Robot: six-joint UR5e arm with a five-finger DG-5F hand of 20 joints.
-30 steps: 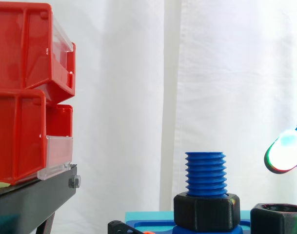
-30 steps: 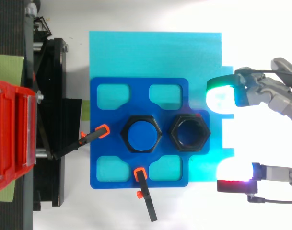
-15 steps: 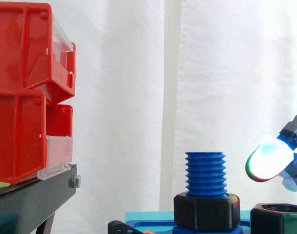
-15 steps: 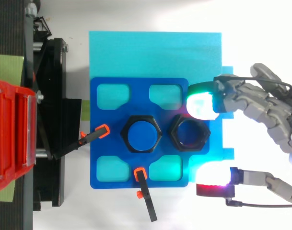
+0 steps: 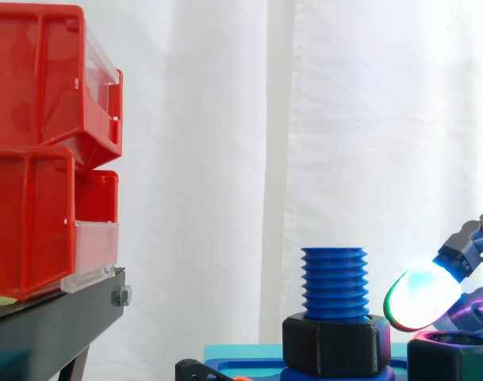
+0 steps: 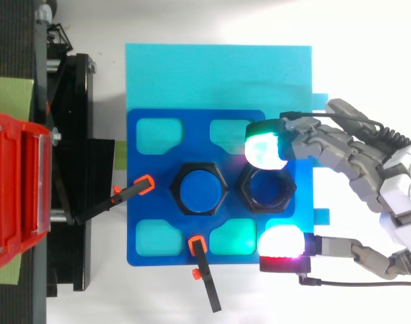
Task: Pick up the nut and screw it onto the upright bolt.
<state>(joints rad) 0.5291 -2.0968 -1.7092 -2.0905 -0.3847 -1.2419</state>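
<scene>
at centre right of the top view we saw the hand (image 6: 353, 162) spread wide and holding nothing, one glowing pad (image 6: 264, 145) above and one below the loose black nut (image 6: 267, 190), which lay flat on the blue plate (image 6: 151, 162) just right of the upright bolt (image 6: 202, 190).

The hand (image 6: 393, 197) hovers with fingers (image 6: 326, 143) spread wide.

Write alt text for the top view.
The robot's grey hand reaches in from the right, its glowing fingertips spread either side of a loose black hexagonal nut. The nut lies on a blue slotted plate beside a blue bolt ringed by another black nut.
</scene>
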